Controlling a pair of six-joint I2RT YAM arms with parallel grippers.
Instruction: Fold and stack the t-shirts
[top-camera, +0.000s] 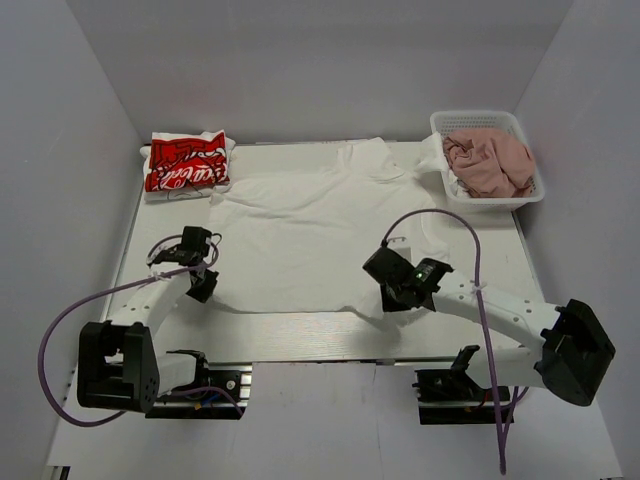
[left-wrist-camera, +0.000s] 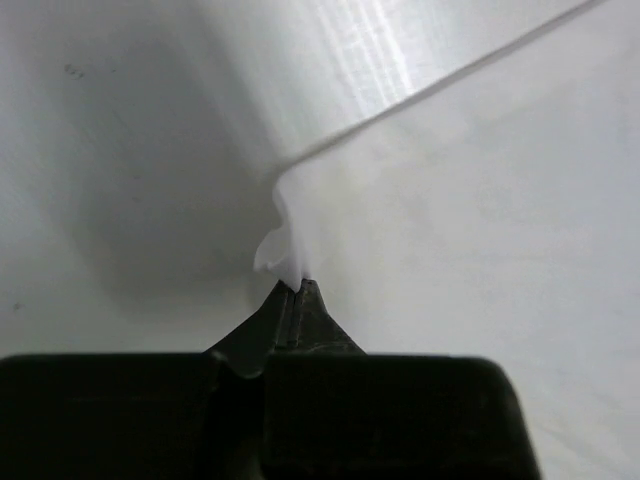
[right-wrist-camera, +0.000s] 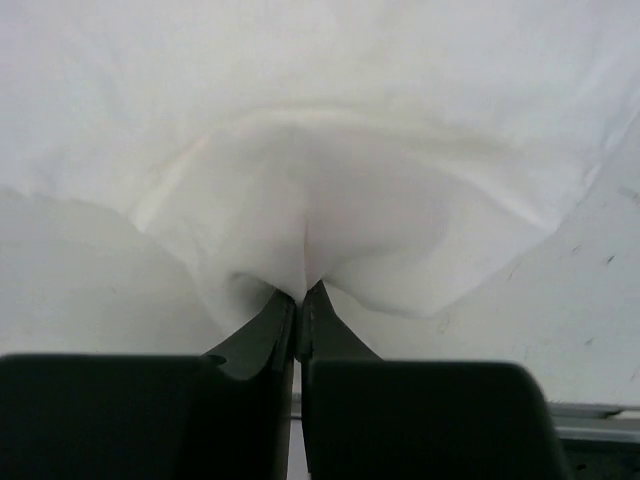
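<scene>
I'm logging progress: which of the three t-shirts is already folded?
The white one with red logo print, at the far left corner. The large white shirt lies spread flat, and the pink one sits crumpled in the basket.

Soft, even light from above leaves the large white t-shirt (top-camera: 300, 240) bright, its folds faint. In the left wrist view a broad grey shadow spreads left of the shirt's edge, streaky glare above it. Both wrist views are soft up close
</scene>
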